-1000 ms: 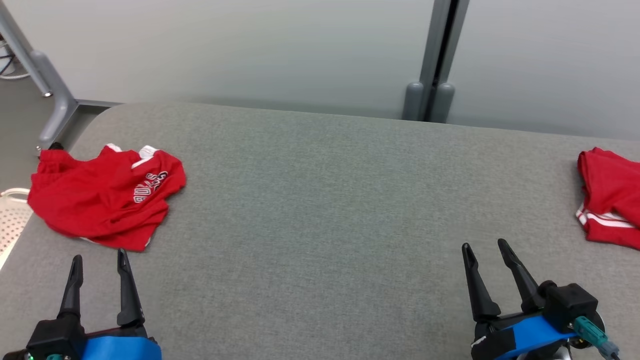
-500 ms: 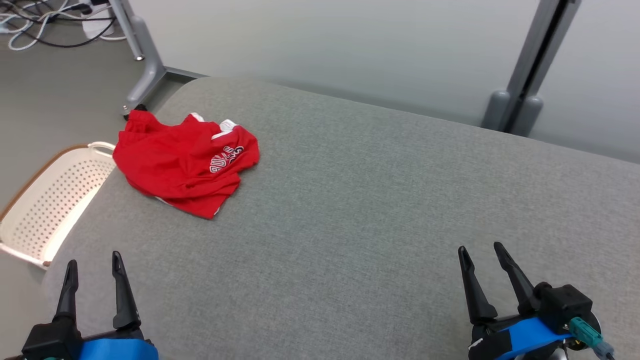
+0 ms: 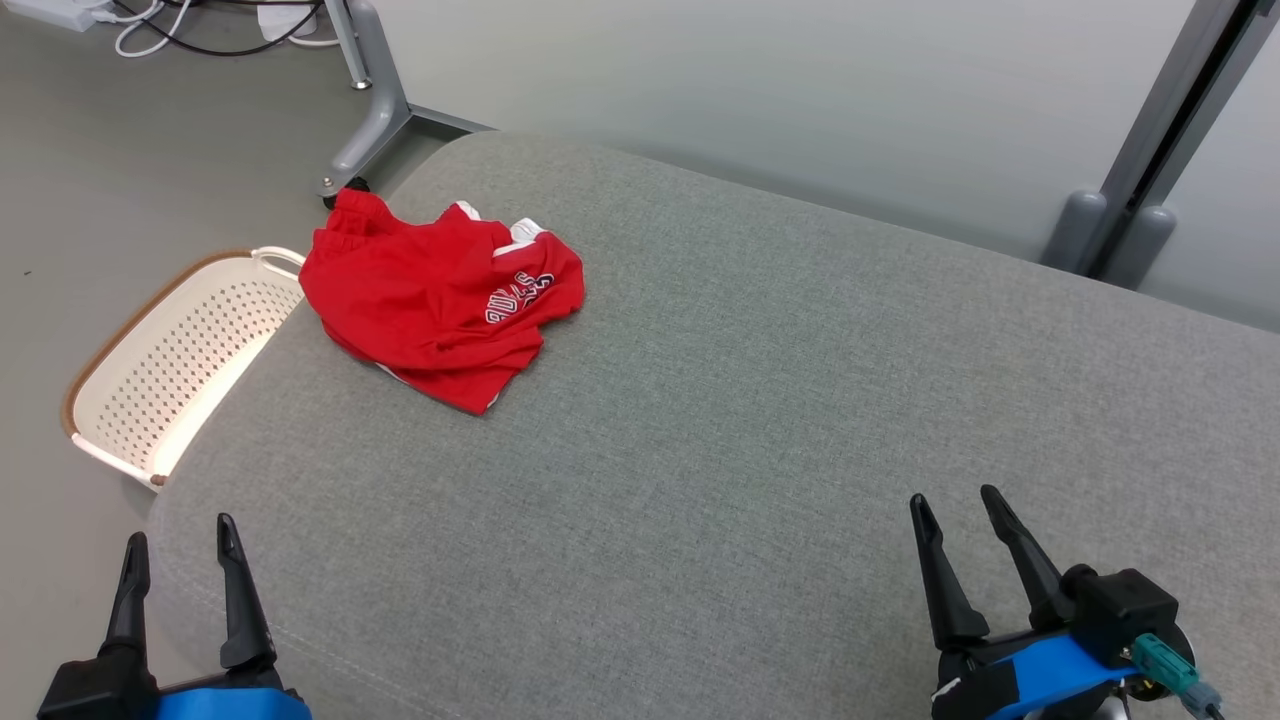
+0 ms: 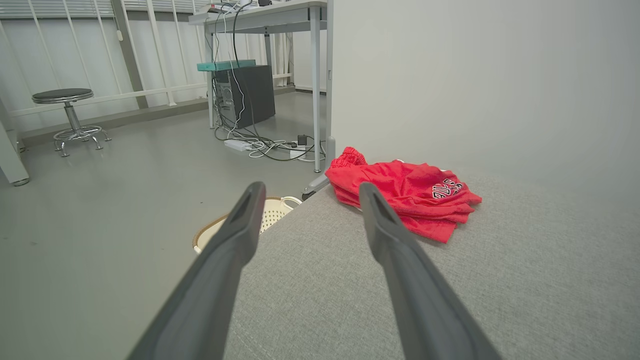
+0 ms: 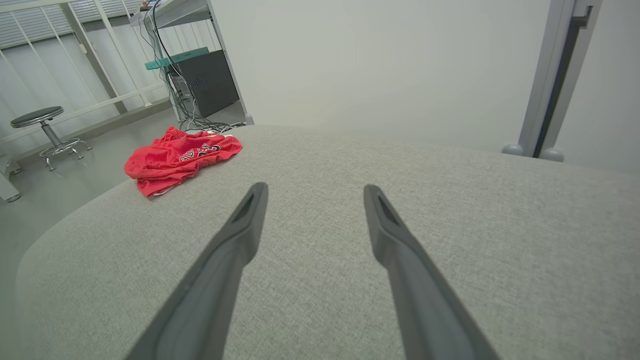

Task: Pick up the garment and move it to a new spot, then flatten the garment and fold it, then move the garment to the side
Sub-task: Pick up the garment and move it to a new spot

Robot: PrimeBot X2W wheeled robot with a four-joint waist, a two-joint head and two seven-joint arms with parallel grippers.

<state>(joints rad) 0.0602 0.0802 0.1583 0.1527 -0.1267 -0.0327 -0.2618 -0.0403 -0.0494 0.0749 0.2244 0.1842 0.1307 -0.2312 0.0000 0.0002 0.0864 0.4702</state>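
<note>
At the lower left of the head view, the left gripper (image 3: 180, 530) was seen released, its two dark fingers spread and nothing held. It was parked over the near edge of the grey padded table (image 3: 760, 400), apparently in readiness for a reach. Just above it, a white perforated basket (image 3: 160, 365) was set on the floor against the table's left end. In the upper left, the garment (image 3: 430, 300), red shorts with white trim and outlined lettering, was seen crumpled in a loose heap at the table's far-left corner, its gathered waistband at the very edge, well apart from both grippers. Layers were folded over one another, so the pick-up was judged not yet begun. At the lower right, the right gripper (image 3: 952, 497) was likewise held open and empty above bare cloth.
</note>
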